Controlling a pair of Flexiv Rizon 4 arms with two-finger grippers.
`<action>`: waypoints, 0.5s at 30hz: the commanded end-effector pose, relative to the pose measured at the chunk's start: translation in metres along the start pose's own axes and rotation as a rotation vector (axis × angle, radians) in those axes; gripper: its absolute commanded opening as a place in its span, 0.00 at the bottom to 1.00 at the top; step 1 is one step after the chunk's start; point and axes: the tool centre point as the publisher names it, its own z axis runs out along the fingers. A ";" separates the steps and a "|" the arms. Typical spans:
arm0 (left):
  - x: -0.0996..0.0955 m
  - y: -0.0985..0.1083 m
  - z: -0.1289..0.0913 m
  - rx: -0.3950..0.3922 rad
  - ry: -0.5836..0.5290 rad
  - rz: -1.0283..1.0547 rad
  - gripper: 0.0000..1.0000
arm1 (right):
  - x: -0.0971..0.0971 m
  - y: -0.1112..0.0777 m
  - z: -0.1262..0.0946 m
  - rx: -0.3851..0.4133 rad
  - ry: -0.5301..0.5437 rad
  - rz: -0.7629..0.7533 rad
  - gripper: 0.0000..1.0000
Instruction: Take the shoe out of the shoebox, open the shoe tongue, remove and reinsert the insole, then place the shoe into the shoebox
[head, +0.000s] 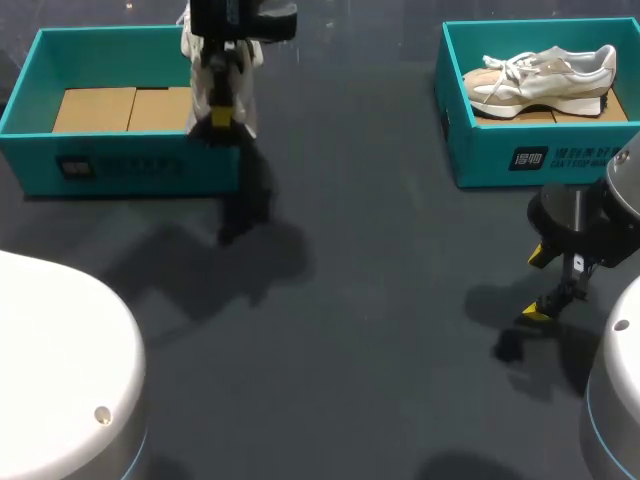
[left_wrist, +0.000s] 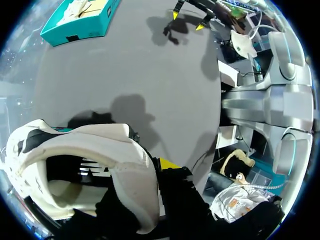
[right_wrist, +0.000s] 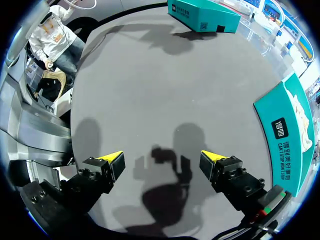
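Dark grey table (head: 360, 300), matte, shadows lying across it. Far right corner: a second teal box (head: 500, 150), open-topped, with a cream-and-beige sneaker (head: 545, 80) lying inside on brown card. Far left: flat cardboard panels (head: 95, 108), side by side.

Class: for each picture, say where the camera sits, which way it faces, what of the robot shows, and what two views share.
Head view: above and behind, looking down on the table; both arms show, the left gripper holding a white shoe.
Left wrist view: on that wrist, looking past its gripper and the held shoe across the table.
Right wrist view: on that wrist, facing down at the table; its open fingers show.
Shared: both wrist views see the right box; the left one also sees the right gripper.
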 end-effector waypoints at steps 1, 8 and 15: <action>-0.026 0.037 -0.008 0.016 0.011 -0.001 0.00 | 0.002 -0.001 0.000 -0.001 -0.003 0.000 1.00; -0.065 0.084 -0.016 0.011 0.009 0.000 0.00 | 0.002 -0.001 0.000 -0.001 -0.003 0.000 1.00; -0.094 0.130 -0.018 0.036 0.016 -0.010 0.00 | 0.002 -0.001 0.000 -0.001 -0.003 0.000 1.00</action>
